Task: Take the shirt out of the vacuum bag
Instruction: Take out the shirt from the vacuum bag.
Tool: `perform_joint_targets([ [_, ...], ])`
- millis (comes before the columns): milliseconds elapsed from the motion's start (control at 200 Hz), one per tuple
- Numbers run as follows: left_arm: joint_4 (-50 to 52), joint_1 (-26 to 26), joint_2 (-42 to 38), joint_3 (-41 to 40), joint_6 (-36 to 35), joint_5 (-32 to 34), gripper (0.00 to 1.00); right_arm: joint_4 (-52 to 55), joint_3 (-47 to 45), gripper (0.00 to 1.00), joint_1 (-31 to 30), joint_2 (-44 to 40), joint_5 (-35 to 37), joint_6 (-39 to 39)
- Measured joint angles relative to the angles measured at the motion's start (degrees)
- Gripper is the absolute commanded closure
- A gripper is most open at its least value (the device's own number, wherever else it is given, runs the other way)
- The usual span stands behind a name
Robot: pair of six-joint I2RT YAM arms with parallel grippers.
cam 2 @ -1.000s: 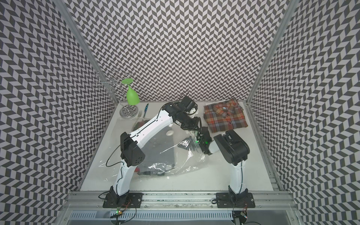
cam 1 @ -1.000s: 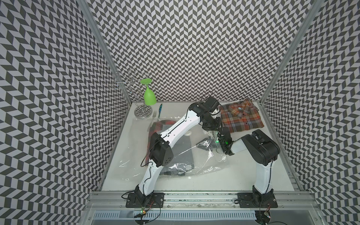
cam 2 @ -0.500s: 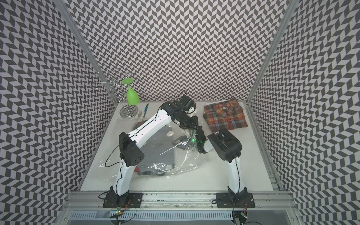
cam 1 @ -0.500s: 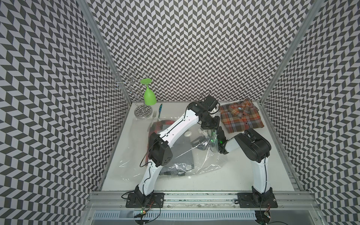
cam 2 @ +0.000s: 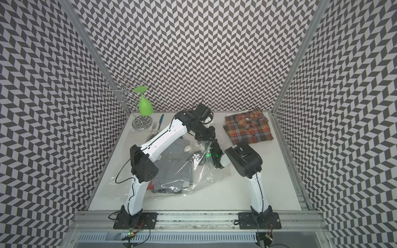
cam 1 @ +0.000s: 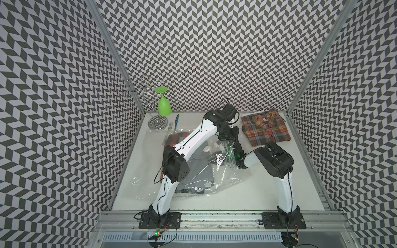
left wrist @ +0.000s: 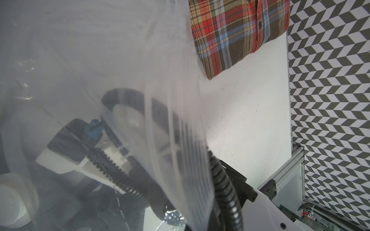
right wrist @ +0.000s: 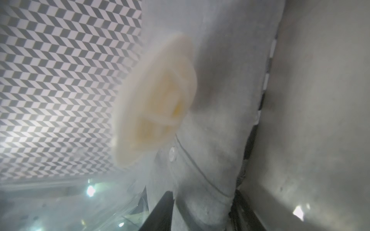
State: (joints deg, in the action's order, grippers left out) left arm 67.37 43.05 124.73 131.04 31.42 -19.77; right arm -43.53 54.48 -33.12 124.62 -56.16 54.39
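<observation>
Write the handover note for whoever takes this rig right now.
Left gripper: shut, pinching the bag edge and holding it raised.
Right gripper: inside the bag, jaws on either side of a grey shirt fold; whether it grips is unclear.
Things: the bag is in the middle of the table with the grey shirt inside. A folded plaid shirt lies outside, at the far right corner.
Done: bag mouth lifted open, gripper at the shirt.
Left: secure the grip, pull the grey shirt out.
</observation>
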Motion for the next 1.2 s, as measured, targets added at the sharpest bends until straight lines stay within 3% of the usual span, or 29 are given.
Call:
perform_joint_targets([
  [175, -0.6, 0.0, -1.0, -1.7, -0.1, -0.6, 1.0, -3.7, -0.4, 0.9, -0.6, 0.4, -0.3, 2.7],
  [305, -2.0, 0.1, -2.4, -4.3, -0.1, -1.5, 1.0, -5.7, -1.6, 1.0, -1.0, 0.2, -0.5, 3.8],
  [741, -6.1, 0.1, -6.3, -9.1, -0.5, -4.9, 1.0, 3.2, -6.5, 1.0, -1.2, -9.5, -0.9, 2.7],
  [1196, -14.4, 0.0, -9.1, -17.2, -0.7, -5.4, 1.0, 5.9, -9.4, 1.0, 2.8, -12.3, -5.1, 5.5],
])
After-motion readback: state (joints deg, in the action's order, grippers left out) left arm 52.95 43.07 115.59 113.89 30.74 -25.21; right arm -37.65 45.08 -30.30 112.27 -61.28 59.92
